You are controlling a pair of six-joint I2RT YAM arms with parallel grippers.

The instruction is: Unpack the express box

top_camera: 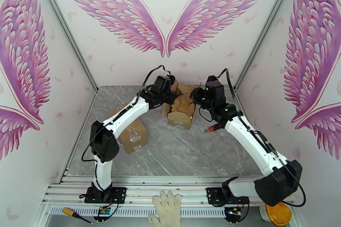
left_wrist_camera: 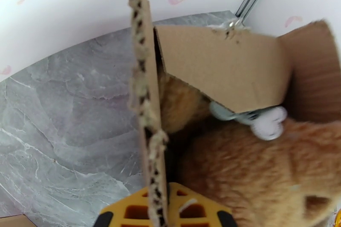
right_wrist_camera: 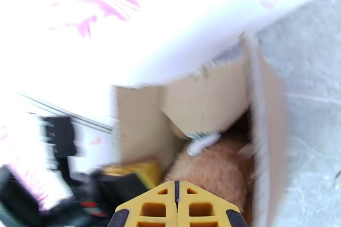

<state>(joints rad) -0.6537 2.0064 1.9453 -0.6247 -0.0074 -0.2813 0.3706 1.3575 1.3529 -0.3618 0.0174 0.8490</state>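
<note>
A closed carton lies near the left edge of the worktop, partly under the left arm. To its right, near the middle of the far edge, stands the express box, open at the top. The left gripper is clenched on the box's left flap. The torn edge of this flap stands upright between the yellow fingers. Inside the box lies an orange-brown plush toy, with a white tag just under another flap that is folded inward. The right gripper is at the right side of the box, its fingers pressed together just above the toy's fur. I cannot tell whether they pinch any fur.
</note>
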